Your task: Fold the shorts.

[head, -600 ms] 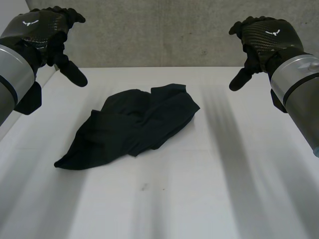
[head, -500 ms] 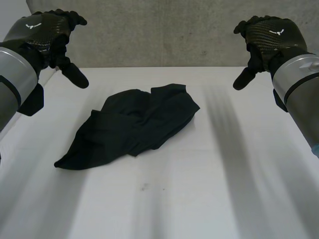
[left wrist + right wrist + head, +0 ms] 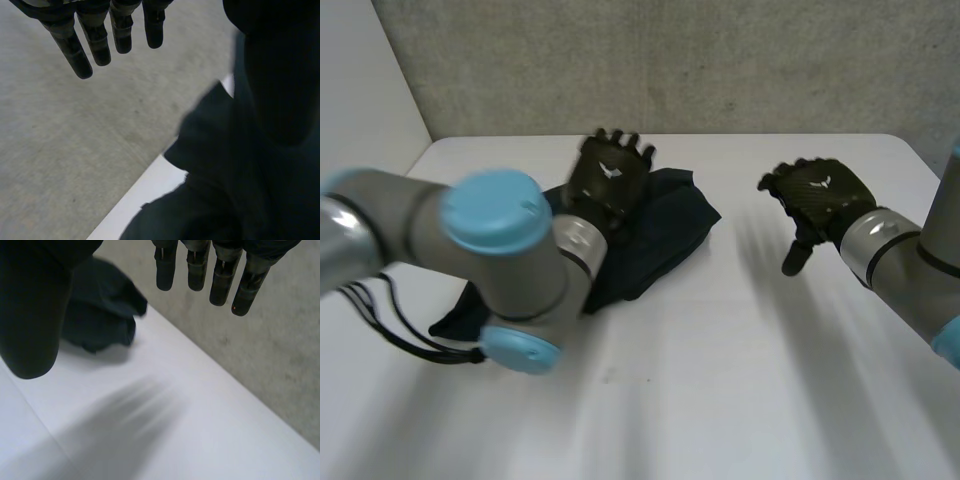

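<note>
Dark crumpled shorts [image 3: 665, 225] lie in a heap on the white table [image 3: 720, 380], left of centre. My left hand [image 3: 608, 178] hovers over the far part of the shorts, fingers straight and spread, holding nothing. In the left wrist view its fingers [image 3: 95, 42] point out past the table's far edge, with the shorts [image 3: 215, 170] under the palm. My right hand [image 3: 815, 200] hangs open above bare table to the right of the shorts. In the right wrist view its fingers [image 3: 220, 277] are straight, and the shorts [image 3: 102, 315] lie beside the thumb.
A grey concrete wall [image 3: 720, 60] stands behind the table's far edge. My left arm's elbow joint [image 3: 500, 260], grey with light-blue caps, reaches over the near left part of the shorts. Bare table stretches in front and to the right.
Both hands have come down from high at the sides. The left arm swung in over the shorts; the right hand dropped toward the table right of them. The shorts have not moved.
</note>
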